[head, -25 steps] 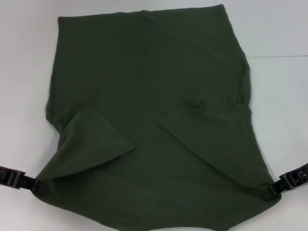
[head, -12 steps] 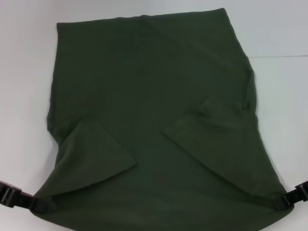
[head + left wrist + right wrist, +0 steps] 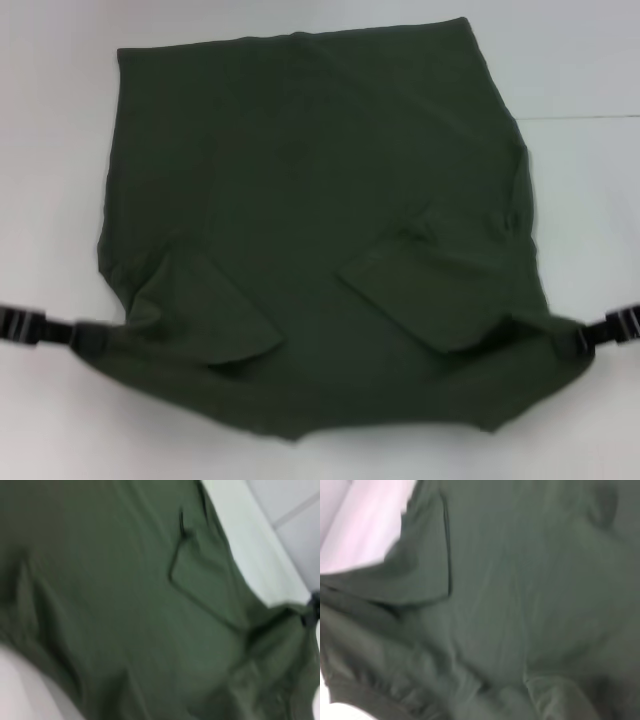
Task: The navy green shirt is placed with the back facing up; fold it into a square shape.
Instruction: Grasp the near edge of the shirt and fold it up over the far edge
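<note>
My left fingers (image 3: 88, 338) and right fingers (image 3: 572, 341) are pinching the shirt (image 3: 310, 200) at its near corners, stretching it between them.

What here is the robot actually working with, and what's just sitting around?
Part of the job:
- navy green shirt, both sleeves folded inward
- left gripper, at the shirt's near left corner
- right gripper, at its near right corner

Lying about:
- only the white table under the shirt
</note>
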You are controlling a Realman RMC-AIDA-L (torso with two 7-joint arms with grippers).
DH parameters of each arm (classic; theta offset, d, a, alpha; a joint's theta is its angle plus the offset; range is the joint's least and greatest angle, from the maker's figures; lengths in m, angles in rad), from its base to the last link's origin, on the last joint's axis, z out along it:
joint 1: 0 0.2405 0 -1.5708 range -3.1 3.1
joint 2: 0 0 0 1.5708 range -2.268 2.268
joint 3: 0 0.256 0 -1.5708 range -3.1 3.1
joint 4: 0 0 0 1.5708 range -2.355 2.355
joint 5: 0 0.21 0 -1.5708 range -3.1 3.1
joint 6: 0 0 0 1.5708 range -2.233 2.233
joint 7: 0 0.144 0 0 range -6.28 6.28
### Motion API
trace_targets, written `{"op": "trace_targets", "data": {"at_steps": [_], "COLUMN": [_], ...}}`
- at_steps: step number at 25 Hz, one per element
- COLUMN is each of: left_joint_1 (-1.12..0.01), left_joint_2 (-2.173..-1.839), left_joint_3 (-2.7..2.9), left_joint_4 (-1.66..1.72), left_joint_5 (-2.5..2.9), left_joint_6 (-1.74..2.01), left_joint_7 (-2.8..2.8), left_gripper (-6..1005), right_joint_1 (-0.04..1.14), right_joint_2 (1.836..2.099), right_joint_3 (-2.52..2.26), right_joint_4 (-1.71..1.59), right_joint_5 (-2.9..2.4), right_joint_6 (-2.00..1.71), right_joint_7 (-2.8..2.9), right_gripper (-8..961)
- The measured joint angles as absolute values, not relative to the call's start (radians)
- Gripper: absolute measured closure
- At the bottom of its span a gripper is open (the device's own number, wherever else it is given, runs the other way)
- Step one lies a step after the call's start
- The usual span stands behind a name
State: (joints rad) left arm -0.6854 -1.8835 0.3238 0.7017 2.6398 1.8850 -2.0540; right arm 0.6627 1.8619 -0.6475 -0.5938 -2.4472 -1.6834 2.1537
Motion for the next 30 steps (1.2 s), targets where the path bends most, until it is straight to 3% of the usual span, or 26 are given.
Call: {"op": "trace_targets", "data": {"at_steps": [13, 17, 30], "left_joint_1": [-0.739, -0.754, -0.83], "left_joint_2": [-1.891, -1.907, -1.961], "left_joint_3": [0.314, 0.316, 0.32], "left_joint_4": [0.655, 0.639, 0.508], "left_joint_5": [2.457, 2.408, 2.305], "left_joint_6": [1.58, 1.458, 1.06], "left_joint_7": [-2.111, -2.101, -1.939], "left_gripper": [969, 969, 970], "right_joint_1": [0.732, 0.74, 0.766], "right_joint_2": [1.881, 1.89, 1.969], "right_joint_3": [-0.496, -0.502, -0.505], "right_joint_4": [-0.585, -0.584, -0.581], "right_joint_5": [-2.351, -2.296, -2.158], "right_joint_6": [-1.517, -1.415, -1.063], "right_joint_7": [2.19, 2.186, 2.096], "right_gripper": [895, 894, 894]}}
